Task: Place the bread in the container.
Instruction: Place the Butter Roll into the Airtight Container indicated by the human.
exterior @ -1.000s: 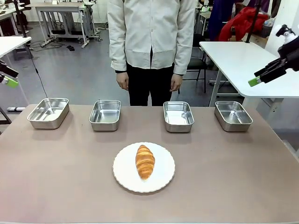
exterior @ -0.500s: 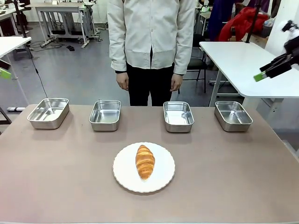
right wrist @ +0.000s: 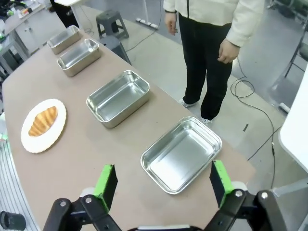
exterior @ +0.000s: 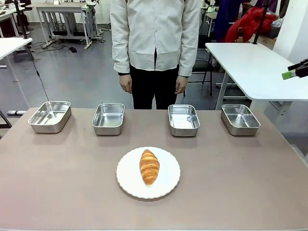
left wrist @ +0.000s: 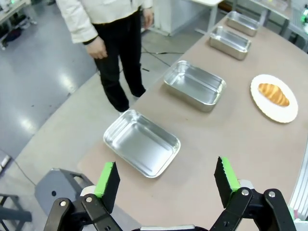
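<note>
One bread point(exterior: 149, 166) lies lengthwise at the centre of a round white plate point(exterior: 127, 180) on the near middle of the table point(exterior: 57, 192). It is well apart from both grippers and touched by neither.

The left gripper point(left wrist: 166, 177) stands with its jaws spread wide and nothing between them. In the left wrist view the bread point(left wrist: 273, 94) is far off at the upper right, while the leftmost container point(left wrist: 142, 143) lies just beyond the green pads point(left wrist: 107, 178).

The right gripper point(right wrist: 162, 179) is likewise spread wide and holds nothing. In the right wrist view the bread point(right wrist: 43, 121) is well away at the left edge, and the rightmost container point(right wrist: 181, 154) lies just beyond the fingers. In the front view, part of this gripper point(exterior: 294, 72) shows at the right edge, raised well above the table.

Count:
- bread, one
- plate, one
- steel containers, four, all without contents, in a row along the far side: leftmost container point(exterior: 49, 116), second container point(exterior: 108, 118), third container point(exterior: 184, 120), rightmost container point(exterior: 240, 119)

One person point(exterior: 156, 38) stands at the far side behind the two middle containers, both hands hanging down.
</note>
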Robot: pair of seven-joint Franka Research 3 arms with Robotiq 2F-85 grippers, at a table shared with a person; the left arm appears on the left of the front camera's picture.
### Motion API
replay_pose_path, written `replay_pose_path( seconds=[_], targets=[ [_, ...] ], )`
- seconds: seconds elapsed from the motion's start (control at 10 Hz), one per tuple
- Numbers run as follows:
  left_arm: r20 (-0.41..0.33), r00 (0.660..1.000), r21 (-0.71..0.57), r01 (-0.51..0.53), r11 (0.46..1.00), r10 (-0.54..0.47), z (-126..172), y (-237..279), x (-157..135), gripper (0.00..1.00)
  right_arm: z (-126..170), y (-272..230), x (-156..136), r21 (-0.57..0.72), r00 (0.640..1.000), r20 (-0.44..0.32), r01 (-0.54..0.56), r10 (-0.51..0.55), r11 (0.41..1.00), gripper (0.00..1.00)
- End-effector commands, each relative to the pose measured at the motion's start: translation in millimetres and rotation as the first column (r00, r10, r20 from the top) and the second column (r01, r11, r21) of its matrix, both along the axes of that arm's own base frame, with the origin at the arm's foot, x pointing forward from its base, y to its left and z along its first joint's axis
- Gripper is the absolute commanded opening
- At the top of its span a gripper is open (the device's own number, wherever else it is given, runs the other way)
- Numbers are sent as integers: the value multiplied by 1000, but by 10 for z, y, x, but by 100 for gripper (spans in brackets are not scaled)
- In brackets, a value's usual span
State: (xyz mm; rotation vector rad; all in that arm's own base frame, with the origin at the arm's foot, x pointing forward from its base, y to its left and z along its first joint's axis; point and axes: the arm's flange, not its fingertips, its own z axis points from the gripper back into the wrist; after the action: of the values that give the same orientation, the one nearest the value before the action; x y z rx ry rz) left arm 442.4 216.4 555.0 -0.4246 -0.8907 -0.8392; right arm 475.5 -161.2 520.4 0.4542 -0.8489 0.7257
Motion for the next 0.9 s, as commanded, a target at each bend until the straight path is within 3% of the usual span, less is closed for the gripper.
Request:
replay_pose_path(
  seconds=[0.0,0.8],
  targets=[
    [1,999,-6,-50,999,50,31,-160,-84,100,52,12,69,15,999,40,-8,8,1000,100],
    [-23,992,-30,-121,992,120,66,-148,-206,100,87,79,117,4,998,54,30,-30,1000,100]
  ],
)
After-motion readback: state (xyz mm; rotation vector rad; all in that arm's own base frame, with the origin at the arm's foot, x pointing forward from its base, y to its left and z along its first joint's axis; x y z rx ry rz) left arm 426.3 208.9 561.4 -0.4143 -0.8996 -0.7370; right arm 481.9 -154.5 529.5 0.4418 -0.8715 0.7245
